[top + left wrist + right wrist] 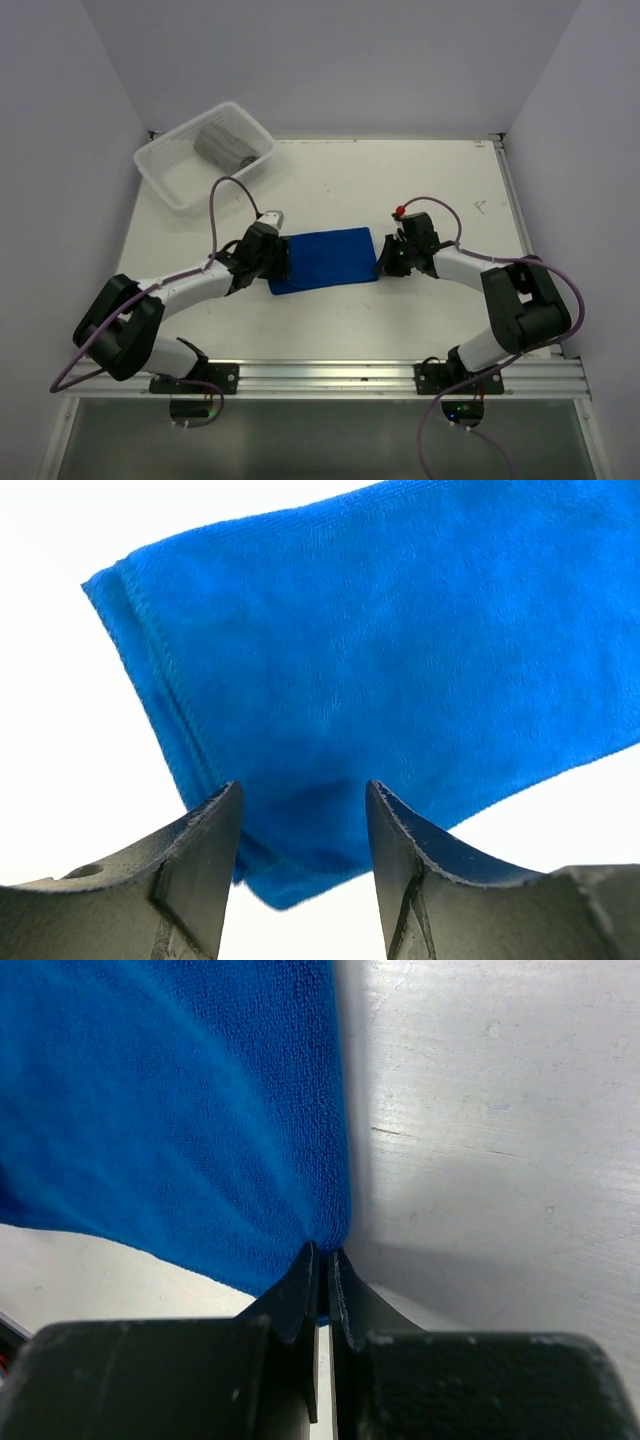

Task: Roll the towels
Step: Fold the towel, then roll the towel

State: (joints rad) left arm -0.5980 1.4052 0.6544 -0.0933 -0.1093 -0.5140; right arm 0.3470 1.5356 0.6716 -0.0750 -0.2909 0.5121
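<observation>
1. The bright royal-blue rectangular terry towel (323,259) lies flat at mid-worktop, between the two arms. Its long sides run left to right, and the left end sits slightly nearer the bases.
2. The right fingers (303,1280) are pressed together on the towel's right edge, close to a corner. The cloth puckers in creases toward the pinch.
3. The left fingers (215,825) stand apart at the towel's left end, with its near-left corner showing in the gap between them. I cannot tell whether they touch the cloth.
4. In the left wrist view a stitched hem runs along the towel's short left edge. The pile is soft and fine-looped, and the corner is folded double.
5. The flat white worktop (440,180) is faintly scuffed. Bare surface runs from the towel's far edge to the back wall, and also to the right of the right arm.
6. The translucent white ribbed plastic basket (165,170) sits at the far-left corner, well apart from the blue towel. Inside it the plain grey towel (222,143) lies as a compact bundle against the far-right wall.
7. Pale walls close the left, far and right sides. A metal rail (330,375) at the near edge carries both arm bases.
</observation>
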